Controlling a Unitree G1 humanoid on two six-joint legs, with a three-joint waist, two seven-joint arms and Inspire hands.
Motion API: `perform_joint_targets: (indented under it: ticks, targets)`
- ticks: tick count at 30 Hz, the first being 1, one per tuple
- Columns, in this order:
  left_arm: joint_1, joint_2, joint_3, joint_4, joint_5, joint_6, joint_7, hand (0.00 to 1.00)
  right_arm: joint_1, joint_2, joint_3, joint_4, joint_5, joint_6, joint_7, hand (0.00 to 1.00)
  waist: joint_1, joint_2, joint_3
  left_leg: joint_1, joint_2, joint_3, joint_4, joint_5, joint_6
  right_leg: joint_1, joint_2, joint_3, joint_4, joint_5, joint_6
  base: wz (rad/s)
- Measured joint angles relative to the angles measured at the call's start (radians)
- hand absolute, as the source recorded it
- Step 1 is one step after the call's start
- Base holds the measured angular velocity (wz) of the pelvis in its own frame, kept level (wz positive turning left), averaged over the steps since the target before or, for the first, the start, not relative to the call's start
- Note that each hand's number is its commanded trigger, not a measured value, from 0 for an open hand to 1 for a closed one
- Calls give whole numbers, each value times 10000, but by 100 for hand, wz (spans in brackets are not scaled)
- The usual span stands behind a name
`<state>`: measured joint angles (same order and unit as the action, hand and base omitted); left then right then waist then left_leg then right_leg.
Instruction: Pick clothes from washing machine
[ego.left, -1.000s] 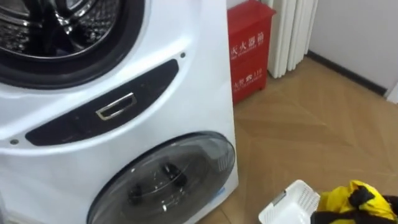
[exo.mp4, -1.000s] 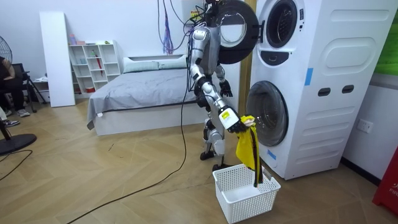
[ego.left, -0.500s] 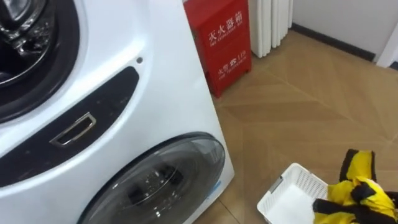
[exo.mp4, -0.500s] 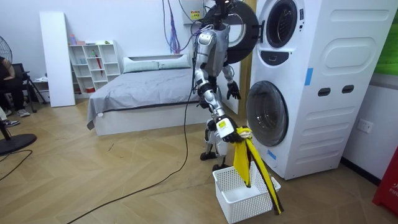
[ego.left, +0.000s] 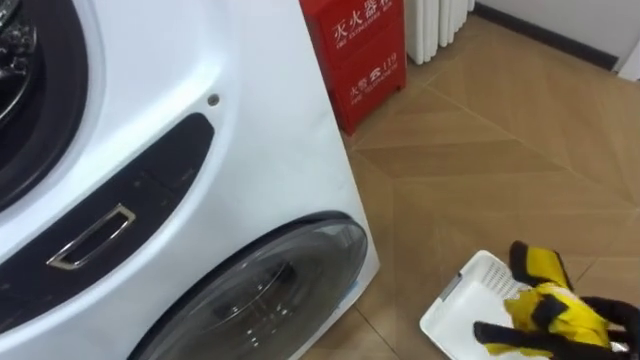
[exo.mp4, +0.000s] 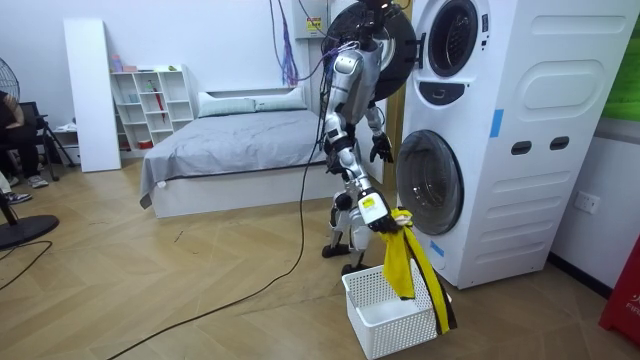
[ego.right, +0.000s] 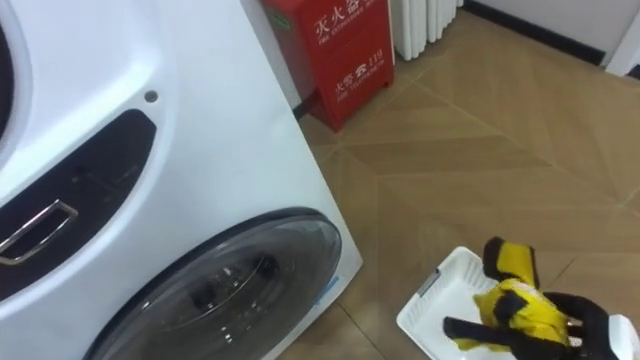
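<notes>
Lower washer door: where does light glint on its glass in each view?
Left eye view: a pale glint follows the upper right edge of the lower door glass; the yellow cloth in the right hand shows none. Right eye view: the same glint. Room view: the glass reads dark with faint pale patches.

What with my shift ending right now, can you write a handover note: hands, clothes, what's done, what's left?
Hands: the right robot hand is shut on a yellow garment, which hangs over the white basket. The left robot hand is raised beside the washer.
Done: the garment is out of the washer and at the basket.
Left: release it into the basket, then check the open upper drum. I cannot tell whether more clothes are inside.
</notes>
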<state>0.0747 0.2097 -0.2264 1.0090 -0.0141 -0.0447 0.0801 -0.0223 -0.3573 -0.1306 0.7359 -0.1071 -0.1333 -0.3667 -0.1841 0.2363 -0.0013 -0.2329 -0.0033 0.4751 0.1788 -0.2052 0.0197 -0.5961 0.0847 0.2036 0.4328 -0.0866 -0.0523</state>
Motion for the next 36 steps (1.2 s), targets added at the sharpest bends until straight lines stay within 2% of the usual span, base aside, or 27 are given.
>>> perform_joint_targets:
  ticks: [4,10,17,31,36]
  targets:
    - [42,7,-142,18,-231,2,0,0,4,7,6,-9,4,-206,-22,0,81,-1,1,-11,-32,-197,110,3,2,3,-63,-34,33,-85,-16,-5]
    - [73,13,-144,-21,-359,18,-28,0,117,6,3,-7,10,-193,-32,0,59,-72,57,11,-83,-292,100,3,2,1,-142,-116,200,-308,-5,9]
    - [153,13,-146,-24,-627,18,-31,0,146,6,3,-6,77,-193,-31,0,55,-81,63,-22,-94,-466,100,3,2,2,-161,-132,209,-365,27,4]
    - [194,13,-144,-38,-718,29,-31,0,270,9,3,-8,99,-191,-163,0,28,-80,59,13,-127,-469,105,3,2,3,-196,-151,335,-436,35,1]
    - [343,5,-113,-78,-706,29,-50,0,568,10,-6,31,38,-174,-123,0,7,-132,76,440,-94,-688,87,3,1,514,-267,-421,329,-569,-44,9]
